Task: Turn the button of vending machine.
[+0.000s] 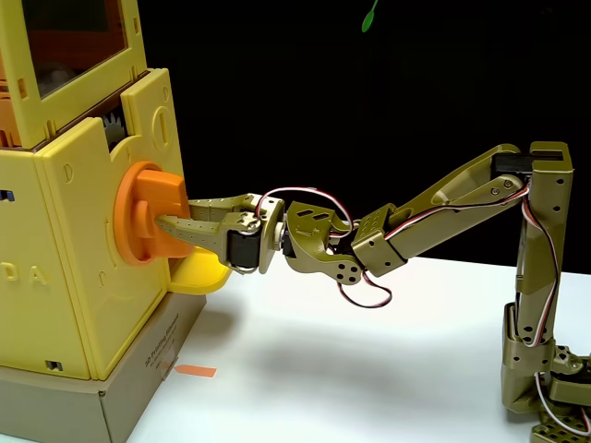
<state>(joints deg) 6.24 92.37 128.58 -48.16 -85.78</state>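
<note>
In the fixed view, a cardboard base (pixel 138 378) sits nearest at 7 o'clock, with an orange strip (pixel 194 371) on the white table (pixel 369 351) beside it. On the base stands the machine (pixel 83 268), filling the 9 o'clock side. The button (pixel 148 214) juts from its front face, above a yellow tray (pixel 199 275). The arm (pixel 443 208) reaches in from 3 o'clock; its gripper (pixel 171 226) is clamped on the button's bar, one finger (pixel 189 231) lying across it.

Olive arm (pixel 462 198) reaches left; gripper (pixel 171 221) clamped on the orange button (pixel 138 217) of the yellow vending machine (pixel 74 277), yellow tray (pixel 199 272) just below.
</note>
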